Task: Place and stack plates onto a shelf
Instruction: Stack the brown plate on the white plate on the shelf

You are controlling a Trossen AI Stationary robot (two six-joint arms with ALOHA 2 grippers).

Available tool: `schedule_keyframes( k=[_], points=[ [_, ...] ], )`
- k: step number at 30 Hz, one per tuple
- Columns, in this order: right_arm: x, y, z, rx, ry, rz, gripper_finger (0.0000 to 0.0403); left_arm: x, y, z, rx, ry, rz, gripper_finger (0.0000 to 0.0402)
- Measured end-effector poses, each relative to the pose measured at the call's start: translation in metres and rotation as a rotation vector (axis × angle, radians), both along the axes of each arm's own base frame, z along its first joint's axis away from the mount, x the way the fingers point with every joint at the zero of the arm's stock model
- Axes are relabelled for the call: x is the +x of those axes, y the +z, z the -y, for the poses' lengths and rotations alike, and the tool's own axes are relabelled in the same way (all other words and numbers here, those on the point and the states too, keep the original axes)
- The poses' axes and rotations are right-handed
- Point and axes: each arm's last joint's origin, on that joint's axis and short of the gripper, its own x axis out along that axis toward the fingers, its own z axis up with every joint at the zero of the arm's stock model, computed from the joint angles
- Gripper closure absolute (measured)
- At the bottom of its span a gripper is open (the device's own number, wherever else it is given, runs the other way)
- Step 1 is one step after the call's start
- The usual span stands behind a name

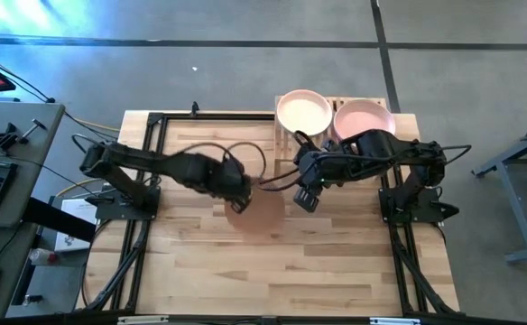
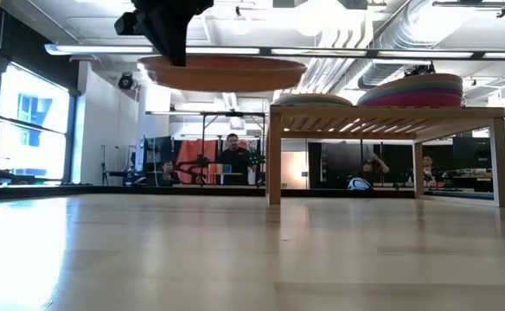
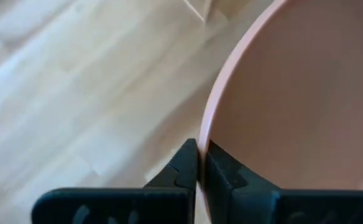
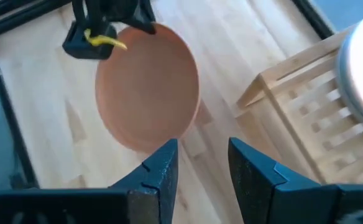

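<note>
A terracotta plate (image 1: 262, 215) hangs in the air over the middle of the table, held by my left gripper (image 1: 239, 200), which is shut on its rim. In the low view the plate (image 2: 222, 73) floats level, about as high as the shelf top. My right gripper (image 4: 203, 149) is open and touches nothing. It hovers just right of the plate (image 4: 147, 87), between it and the shelf (image 1: 286, 135). The light-wood shelf (image 2: 382, 121) stands at the far right of the table. It carries a cream plate (image 1: 304, 113) and a stack of plates with a pale pink one on top (image 1: 365, 119). My left gripper (image 3: 199, 149) pinches the plate's rim (image 3: 205, 127) on its left side. One finger is on the inner face and one on the outer face. The fingers come from the table's left. The plate is lifted clear of the table and sits about level.
Black frame rails (image 1: 155, 171) run along both sides of the tabletop. Bare planks (image 1: 281, 271) lie beneath the plate and toward the near edge. In the low view, people sit in the room beyond the table (image 2: 235, 155).
</note>
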Motion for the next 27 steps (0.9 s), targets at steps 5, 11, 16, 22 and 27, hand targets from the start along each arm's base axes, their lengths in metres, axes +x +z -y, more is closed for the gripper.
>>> schedule_keyframes(
  k=[5,11,16,22,27],
  points=[
    [0.002,0.001,0.017,-0.065,-0.08,0.009,0.0284,-0.006,0.011,-0.023,0.038,0.035,0.029,0.0399],
    [0.005,0.001,0.042,-0.068,-0.149,0.006,0.0284,-0.007,0.013,-0.045,0.073,0.044,0.015,0.0399],
    [0.005,0.001,0.062,-0.086,-0.18,-0.006,0.0284,-0.002,0.015,-0.054,0.098,0.015,0.047,0.0399],
    [0.004,0.001,0.079,-0.09,-0.21,-0.017,0.0284,0.007,0.031,-0.063,0.149,-0.038,0.143,0.0399],
    [0.004,0.001,0.085,-0.075,-0.201,-0.02,0.0284,0.008,0.051,-0.072,0.223,-0.052,0.202,0.0399]
  ],
)
